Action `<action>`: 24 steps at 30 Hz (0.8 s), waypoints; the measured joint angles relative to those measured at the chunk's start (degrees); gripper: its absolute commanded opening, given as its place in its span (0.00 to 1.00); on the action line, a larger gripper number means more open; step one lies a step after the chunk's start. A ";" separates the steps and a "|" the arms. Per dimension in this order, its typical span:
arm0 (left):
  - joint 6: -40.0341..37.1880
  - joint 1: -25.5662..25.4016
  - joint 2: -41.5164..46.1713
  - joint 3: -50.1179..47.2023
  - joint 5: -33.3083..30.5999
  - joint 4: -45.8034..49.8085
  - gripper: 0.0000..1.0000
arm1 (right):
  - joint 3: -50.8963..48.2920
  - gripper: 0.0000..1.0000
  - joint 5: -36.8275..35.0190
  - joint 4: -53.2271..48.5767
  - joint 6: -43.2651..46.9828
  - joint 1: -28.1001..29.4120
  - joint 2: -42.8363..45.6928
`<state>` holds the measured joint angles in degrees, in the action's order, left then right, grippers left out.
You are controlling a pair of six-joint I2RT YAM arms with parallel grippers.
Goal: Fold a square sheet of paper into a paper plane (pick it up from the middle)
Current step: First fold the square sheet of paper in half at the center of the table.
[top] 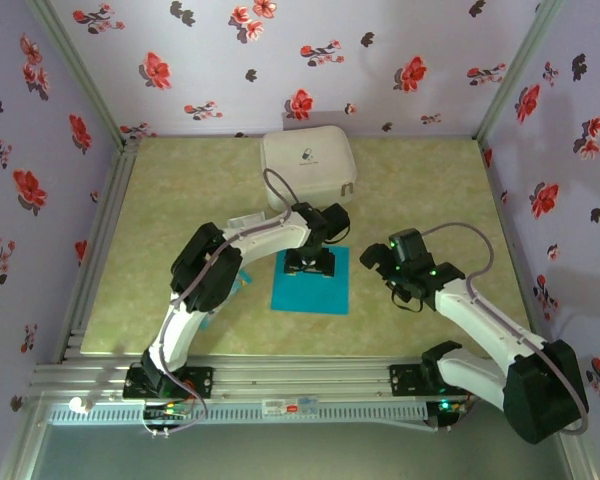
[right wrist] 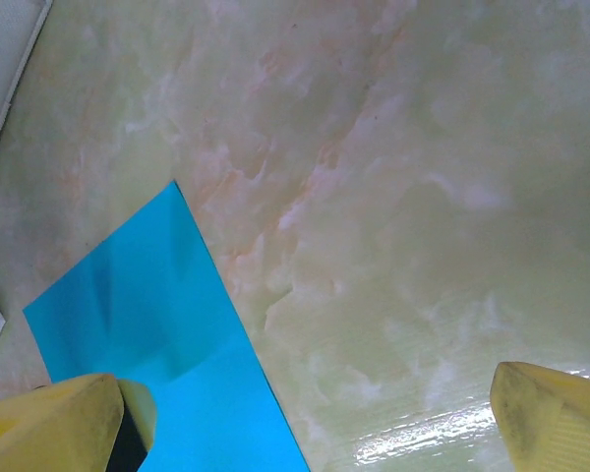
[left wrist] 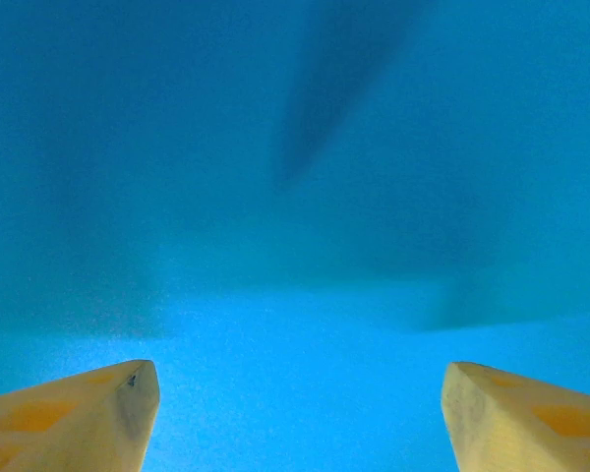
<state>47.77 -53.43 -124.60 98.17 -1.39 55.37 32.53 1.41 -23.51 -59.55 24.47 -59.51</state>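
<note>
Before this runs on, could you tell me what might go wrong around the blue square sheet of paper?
1. The thin bright blue square sheet of paper lies flat on the marbled table; the open left gripper, close above it, could crumple or slide it rather than pinch it.
2. The open right gripper has one finger by the sheet's edge and might nudge it.

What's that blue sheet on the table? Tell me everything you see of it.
The square sheet of paper is thin, plain bright blue, lying flat on the marbled tabletop near its middle, edges slightly askew to the table's. The left gripper, jaws open, hangs over its far half; whether it touches I cannot tell.
</note>
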 measured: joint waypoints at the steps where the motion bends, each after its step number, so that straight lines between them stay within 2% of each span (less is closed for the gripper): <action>1: 0.15 0.00 -0.33 0.00 -0.15 0.00 0.77 | -0.15 0.97 0.00 0.00 0.00 -0.02 0.00; 24: 1.44 -0.96 -3.02 3.58 -1.64 1.33 0.79 | -2.38 0.98 0.09 0.04 0.46 -0.28 0.00</action>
<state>49.21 -54.39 -127.61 101.75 -3.03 56.71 30.15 1.50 -23.46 -59.09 24.18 -59.51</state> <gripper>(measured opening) 0.793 0.982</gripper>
